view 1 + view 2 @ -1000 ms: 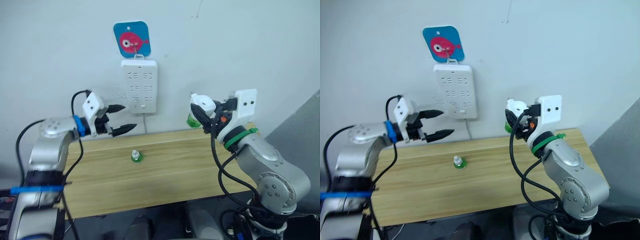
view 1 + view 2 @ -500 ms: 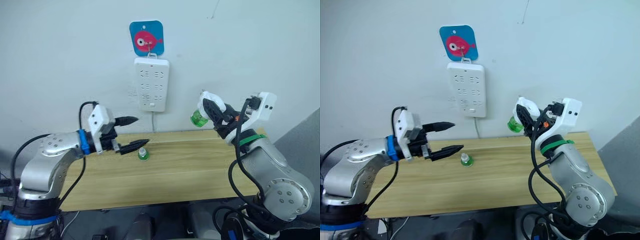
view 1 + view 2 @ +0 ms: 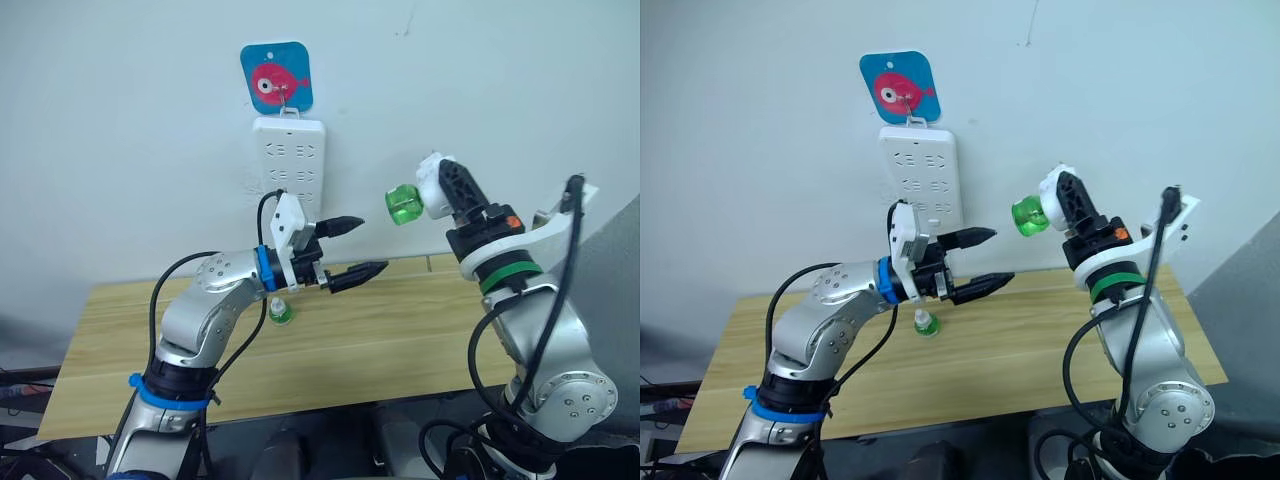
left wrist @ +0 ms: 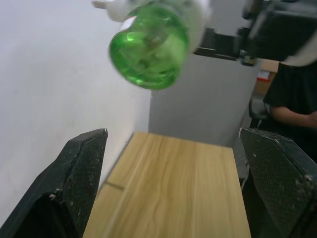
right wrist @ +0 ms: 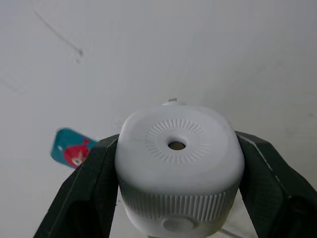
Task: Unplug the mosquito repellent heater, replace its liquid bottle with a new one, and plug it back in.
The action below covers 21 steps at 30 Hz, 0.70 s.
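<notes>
Heater (image 3: 437, 184) clamped in right end effector (image 3: 452, 190), green bottle (image 3: 403, 204) attached.

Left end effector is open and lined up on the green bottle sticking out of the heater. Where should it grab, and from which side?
Probably the bottle's round green body, near its free base. The right end effector already clamps the heater, so only the bottle is free. It points out toward the left end effector; coming end-on along that axis, with fingers either side, looks best.
</notes>
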Each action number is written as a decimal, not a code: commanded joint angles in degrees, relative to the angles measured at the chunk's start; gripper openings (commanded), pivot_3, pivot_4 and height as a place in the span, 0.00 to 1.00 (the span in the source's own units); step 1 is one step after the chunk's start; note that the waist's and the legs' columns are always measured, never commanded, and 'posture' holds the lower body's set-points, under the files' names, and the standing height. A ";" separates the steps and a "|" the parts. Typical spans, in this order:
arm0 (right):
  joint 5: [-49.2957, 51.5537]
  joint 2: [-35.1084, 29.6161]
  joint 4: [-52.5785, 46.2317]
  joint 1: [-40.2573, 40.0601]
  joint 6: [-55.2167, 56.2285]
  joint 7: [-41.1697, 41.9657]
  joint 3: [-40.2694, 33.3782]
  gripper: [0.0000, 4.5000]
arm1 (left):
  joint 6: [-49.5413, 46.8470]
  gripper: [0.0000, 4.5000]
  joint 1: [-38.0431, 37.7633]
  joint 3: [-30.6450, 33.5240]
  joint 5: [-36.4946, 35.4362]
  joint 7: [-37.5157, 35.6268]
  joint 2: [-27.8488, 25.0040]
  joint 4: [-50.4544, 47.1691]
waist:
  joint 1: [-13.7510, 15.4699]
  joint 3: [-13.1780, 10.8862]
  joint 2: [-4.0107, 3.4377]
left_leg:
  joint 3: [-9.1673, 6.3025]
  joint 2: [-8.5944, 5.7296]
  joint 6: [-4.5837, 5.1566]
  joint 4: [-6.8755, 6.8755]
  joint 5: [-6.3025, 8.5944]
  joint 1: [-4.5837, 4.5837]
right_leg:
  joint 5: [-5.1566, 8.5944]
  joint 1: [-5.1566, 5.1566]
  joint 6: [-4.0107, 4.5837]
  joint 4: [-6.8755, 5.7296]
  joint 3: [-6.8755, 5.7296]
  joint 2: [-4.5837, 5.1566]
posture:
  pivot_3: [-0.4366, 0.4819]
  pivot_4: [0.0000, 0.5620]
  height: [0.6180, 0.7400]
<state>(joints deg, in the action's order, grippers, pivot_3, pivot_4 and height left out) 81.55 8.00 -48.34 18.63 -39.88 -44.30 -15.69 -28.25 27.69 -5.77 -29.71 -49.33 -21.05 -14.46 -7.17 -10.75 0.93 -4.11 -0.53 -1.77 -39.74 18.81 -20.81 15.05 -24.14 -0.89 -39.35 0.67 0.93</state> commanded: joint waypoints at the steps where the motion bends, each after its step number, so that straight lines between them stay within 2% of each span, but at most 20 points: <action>1: 4.64 4.09 -2.39 -8.69 6.41 -2.55 6.86 0.65 | 1.66 1.00 0.96 -0.79 0.19 0.29 1.38 -0.37 | -0.53 0.02 -0.01 | 0.00 0.00 0.00 0.01 0.00 0.00 | 0.00 0.00 0.00 0.02 0.01 -0.01 | 0.23 0.28 1.00; 8: 6.67 -0.90 -3.48 -12.01 16.00 -3.76 13.99 0.65 | 0.05 1.00 2.72 0.42 -0.93 3.71 4.64 -0.02 | -1.29 0.02 -0.02 | 0.01 0.09 0.04 0.06 0.02 -0.06 | -0.06 0.02 -0.11 0.26 0.16 -0.16 | 0.23 0.28 1.00; 21: 7.95 -4.54 -3.28 -11.87 23.65 -3.65 17.96 0.65 | -2.38 1.00 1.77 0.43 -2.62 3.52 3.69 -0.94 | -1.08 0.02 -0.02 | 0.03 0.11 0.04 0.03 0.02 -0.05 | -0.07 0.04 -0.13 0.33 0.23 -0.27 | 0.24 0.28 1.00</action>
<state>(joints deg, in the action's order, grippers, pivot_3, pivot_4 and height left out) 88.19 3.46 -48.86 6.40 -18.00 -48.33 1.53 -30.74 28.86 -6.38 -31.05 -45.68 -17.34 -13.01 -8.25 -10.73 0.91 -4.09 -0.41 -1.73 -39.71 18.83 -20.86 14.98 -24.10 -1.02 -39.02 0.90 0.66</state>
